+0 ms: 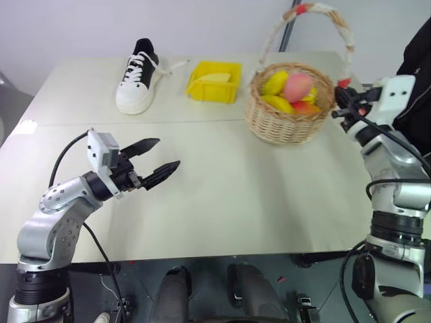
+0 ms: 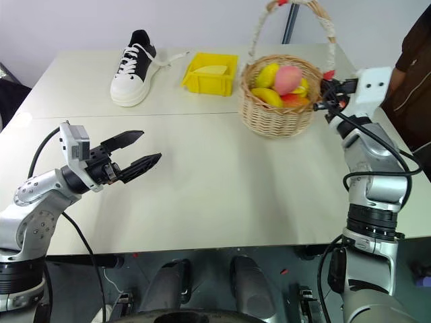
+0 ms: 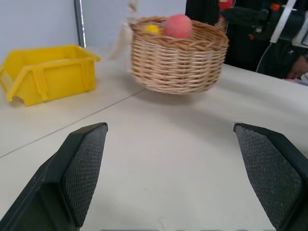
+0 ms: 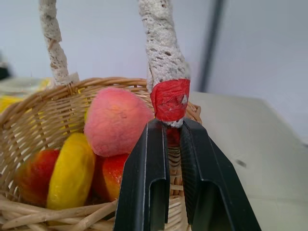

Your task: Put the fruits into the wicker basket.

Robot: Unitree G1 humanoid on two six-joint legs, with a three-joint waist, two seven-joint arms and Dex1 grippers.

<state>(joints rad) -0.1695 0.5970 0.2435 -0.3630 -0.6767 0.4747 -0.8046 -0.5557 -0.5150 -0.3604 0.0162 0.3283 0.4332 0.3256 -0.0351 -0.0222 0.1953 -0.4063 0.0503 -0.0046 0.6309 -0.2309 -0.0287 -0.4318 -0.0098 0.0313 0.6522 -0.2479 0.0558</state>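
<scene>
Two end effectors show over the pale worktop (image 1: 222,202). The right end effector (image 4: 167,139) is pinched tight at the bottom of the basket's handle (image 4: 163,57), just under the red tape (image 4: 169,100). The wicker basket (image 1: 289,114) sits on the worktop with the pink peach (image 1: 297,86) and the yellow fruits (image 1: 275,83) inside it. The left end effector (image 1: 155,159) is wide apart and holds nothing, well away from the basket. A yellow bin (image 1: 214,82) and a shoe (image 1: 138,75) sit farther back.
</scene>
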